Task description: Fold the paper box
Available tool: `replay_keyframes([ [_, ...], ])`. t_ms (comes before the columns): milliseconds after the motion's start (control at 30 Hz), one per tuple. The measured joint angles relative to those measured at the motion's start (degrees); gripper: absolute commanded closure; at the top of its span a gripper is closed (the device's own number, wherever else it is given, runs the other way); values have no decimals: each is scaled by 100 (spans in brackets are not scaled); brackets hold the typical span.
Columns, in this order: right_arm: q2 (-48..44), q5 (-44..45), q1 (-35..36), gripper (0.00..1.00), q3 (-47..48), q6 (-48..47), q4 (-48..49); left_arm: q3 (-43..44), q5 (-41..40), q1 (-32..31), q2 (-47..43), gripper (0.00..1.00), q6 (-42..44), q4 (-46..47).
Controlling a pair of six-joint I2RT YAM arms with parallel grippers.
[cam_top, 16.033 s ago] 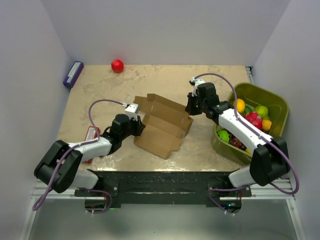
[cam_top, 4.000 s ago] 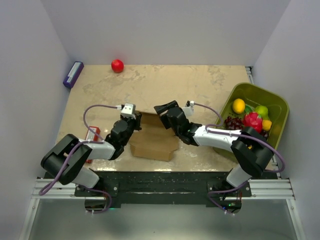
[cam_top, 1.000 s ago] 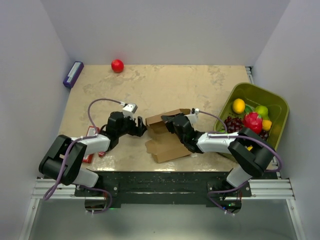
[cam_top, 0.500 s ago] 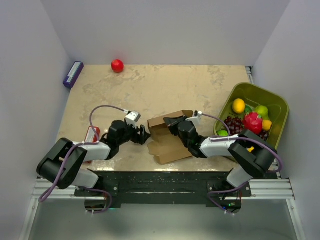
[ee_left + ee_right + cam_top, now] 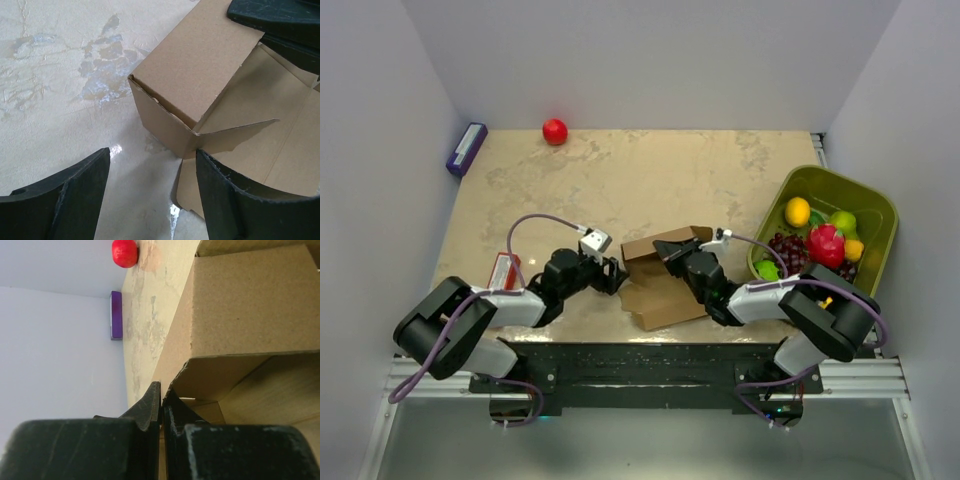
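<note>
The paper box (image 5: 660,285) lies at the near middle of the table (image 5: 620,180), between the 2 arms, only partly formed. 1 panel and its side wall stand up as a corner, while the other flaps lie flat on the surface toward the arm bases. The right gripper (image 5: 667,250) reaches in from the right. Its fingers (image 5: 150,405) are pressed together at the edge of the raised panel and appear to nip the thin cardboard, which would explain why that panel stands instead of falling flat. The left gripper (image 5: 152,152) rests low beside the box's left corner with its fingers spread wide and nothing between them. The wrist view shows the folded corner and a loose pointed flap just ahead of the gap, so this arm looks placed either to push the side flap inward or to brace the wall while the right arm turns its panel over. I judge the fold about midway: 1 corner is creased and the lid and tabs are not yet tucked. The red pack (image 5: 503,268) sits under the left arm, the small purple box (image 5: 466,148) and a red ball (image 5: 554,131) lie at the far edge, and a green fruit basket (image 5: 875,200) stands at the right, all well apart from the work.
</note>
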Motion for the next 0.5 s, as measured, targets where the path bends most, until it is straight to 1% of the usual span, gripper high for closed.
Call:
replay_keyframes([
  [333,-9,-33,-4,100,-238,-42,319,-2,-601,-474,63,31,210,201],
  [500,-129,-33,-7,100,-319,-83,319,-7,-898,-632,94,27,199,321],
])
